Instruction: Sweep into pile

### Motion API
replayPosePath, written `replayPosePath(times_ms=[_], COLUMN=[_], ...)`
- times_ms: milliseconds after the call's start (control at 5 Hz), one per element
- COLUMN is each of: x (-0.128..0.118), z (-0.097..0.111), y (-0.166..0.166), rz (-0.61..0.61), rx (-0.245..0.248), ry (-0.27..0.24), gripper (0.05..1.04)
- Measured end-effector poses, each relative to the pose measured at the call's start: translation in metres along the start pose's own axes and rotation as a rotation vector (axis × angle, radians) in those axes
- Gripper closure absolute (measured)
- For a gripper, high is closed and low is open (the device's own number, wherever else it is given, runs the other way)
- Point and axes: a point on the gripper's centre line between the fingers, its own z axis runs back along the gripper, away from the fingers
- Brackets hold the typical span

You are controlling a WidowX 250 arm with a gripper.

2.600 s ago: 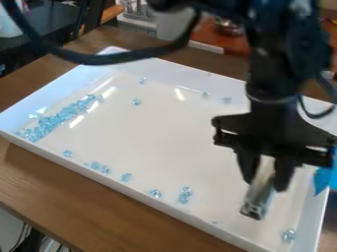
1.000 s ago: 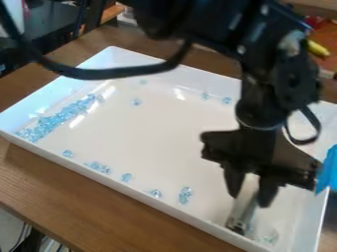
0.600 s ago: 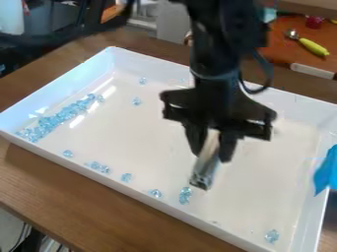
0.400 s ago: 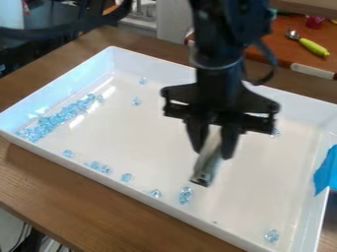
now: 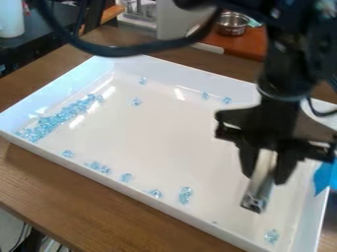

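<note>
Most blue beads (image 5: 59,118) sit in a long heap by the left wall of the white tray (image 5: 164,71).
The pincer (image 5: 264,174) is pinching the top of a pale sweeping tool (image 5: 258,191) over the tray's right side. Loose beads (image 5: 185,195) lie near the tray's front wall. The beads look light, hard and slippery, so they may roll away. The stiff tool is best held high up, with its end kept low.

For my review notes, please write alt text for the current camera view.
A black gripper holds a pale tool over a white tray. Blue beads form a band at image left, with loose beads scattered elsewhere. The tray sits on a wooden table.
</note>
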Motion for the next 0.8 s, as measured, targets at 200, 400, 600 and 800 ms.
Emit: replayPosePath(times_ms=[200, 400, 600, 800], x=[-0.001, -0.005, -0.003, -0.003], z=[-0.014, -0.028, -0.029, -0.03], y=[-0.014, -0.019, -0.027, -0.029], rz=[-0.006, -0.017, -0.024, -0.017], rx=[0.025, 0.056, 0.043, 0.029], ry=[-0.012, -0.011, -0.035, -0.042], gripper=[0.731, 0.731, 0.731, 0.731])
